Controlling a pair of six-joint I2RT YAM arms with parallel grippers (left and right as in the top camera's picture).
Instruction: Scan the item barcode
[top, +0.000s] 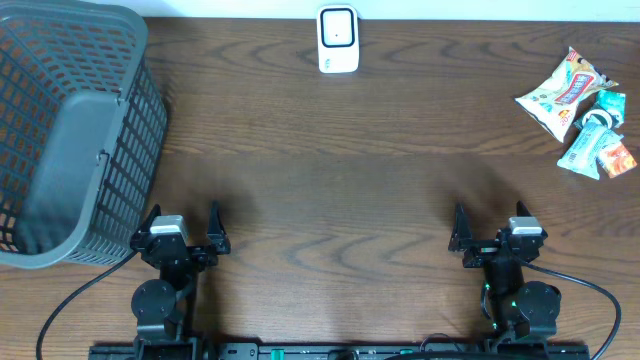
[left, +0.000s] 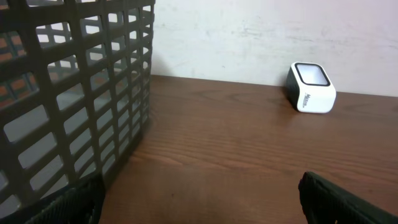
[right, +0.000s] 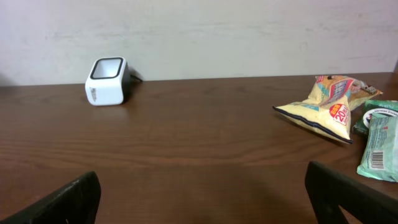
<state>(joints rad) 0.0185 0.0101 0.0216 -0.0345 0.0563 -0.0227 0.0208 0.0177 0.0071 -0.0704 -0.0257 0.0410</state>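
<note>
Nearest to you, both arms sit at the near edge of the table (top: 330, 180). Your left gripper (top: 184, 216) and right gripper (top: 489, 214) are both spread wide with nothing in them. Further out on the left there's a grey basket (top: 148, 130). The snacks are over on the far right: a yellow chip bag (top: 562, 92) with green packets (top: 598, 150) just beside it. The white scanner (top: 338, 39) sits at the far edge, in the middle, well apart from them.

The wood-grain table (top: 330, 160) looks matt, the basket (top: 60, 150) grey plastic mesh, the snack packets (top: 565, 92) glossy foil.
</note>
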